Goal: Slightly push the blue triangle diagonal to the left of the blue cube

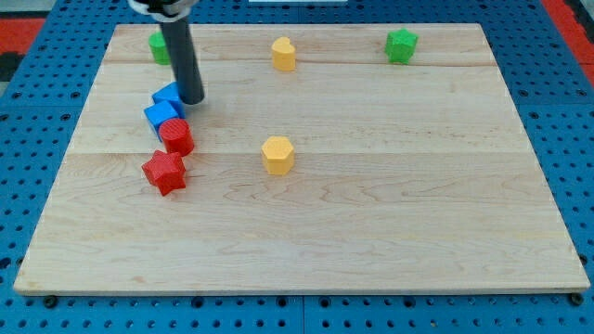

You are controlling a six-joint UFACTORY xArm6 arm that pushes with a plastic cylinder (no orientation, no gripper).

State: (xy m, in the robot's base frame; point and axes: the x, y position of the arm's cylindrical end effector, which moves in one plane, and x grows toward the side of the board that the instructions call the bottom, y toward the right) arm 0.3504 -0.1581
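Note:
My tip (192, 99) rests on the board at the right side of the blue triangle (167, 95), touching or nearly touching it. The blue cube (161, 117) lies just below and a little left of the triangle, against it. Both sit in the upper left part of the wooden board (371, 223). The dark rod rises from the tip toward the view's top and hides part of a green block behind it.
A red cylinder-like block (176, 136) touches the blue cube from below, with a red star (164, 173) under it. A green block (159, 46) sits at top left, a yellow heart (283, 54) top centre, a green star (401, 44) top right, a yellow hexagon (277, 154) mid-board.

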